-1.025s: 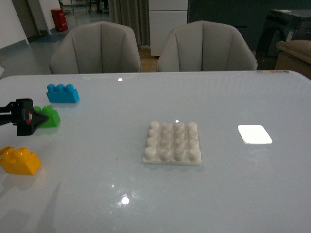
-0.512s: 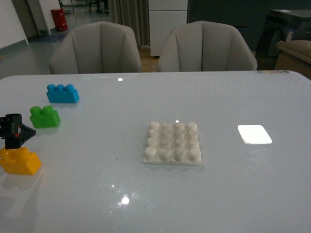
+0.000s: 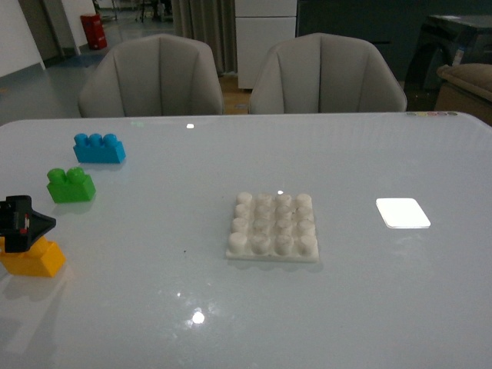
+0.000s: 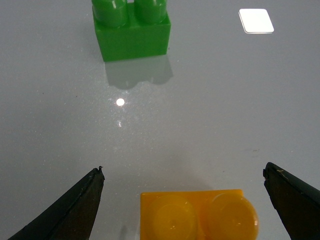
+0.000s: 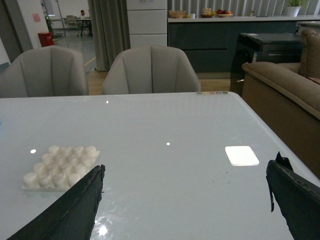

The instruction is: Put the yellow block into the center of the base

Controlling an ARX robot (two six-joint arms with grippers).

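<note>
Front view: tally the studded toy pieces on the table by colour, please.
Yellow block: 1
Green brick: 1
Blue brick: 1
White base: 1
Total: 4

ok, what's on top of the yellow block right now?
Nothing is on the yellow block. The left wrist view shows both studs bare, with the open left gripper fingers wide to either side. In the front view the gripper hides the studs.
</note>
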